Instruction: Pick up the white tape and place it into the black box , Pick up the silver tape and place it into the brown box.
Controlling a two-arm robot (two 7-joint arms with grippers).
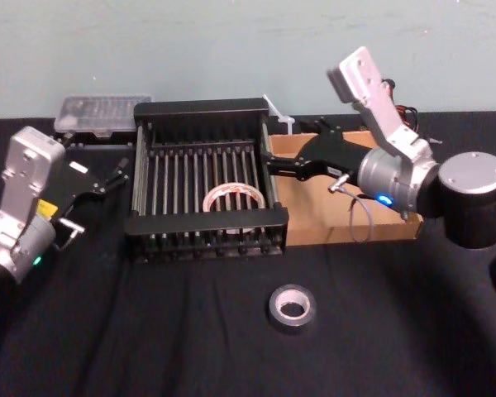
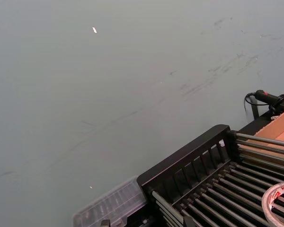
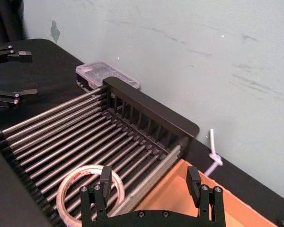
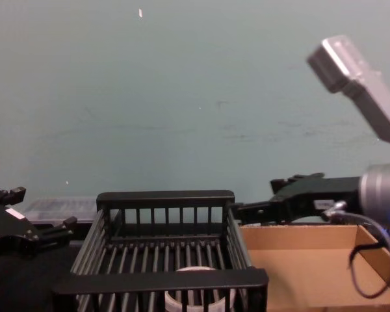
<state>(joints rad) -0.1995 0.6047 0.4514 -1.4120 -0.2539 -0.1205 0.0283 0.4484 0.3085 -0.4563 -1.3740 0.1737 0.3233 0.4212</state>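
Right gripper (image 1: 272, 163) hangs over the seam where the black box (image 1: 207, 107) meets the brown box (image 1: 314, 222), fingers spread and nothing between them. Left gripper (image 1: 119, 175) is idle just off the black box's left wall, likewise spread and empty. White tape (image 1: 234, 198) lies flat on the slats toward the black box's front right corner, so the first half looks done. Silver tape (image 1: 292, 307) sits on the tabletop near its front edge, well apart from the brown box, whose visible floor is bare, so that pick and place is left.
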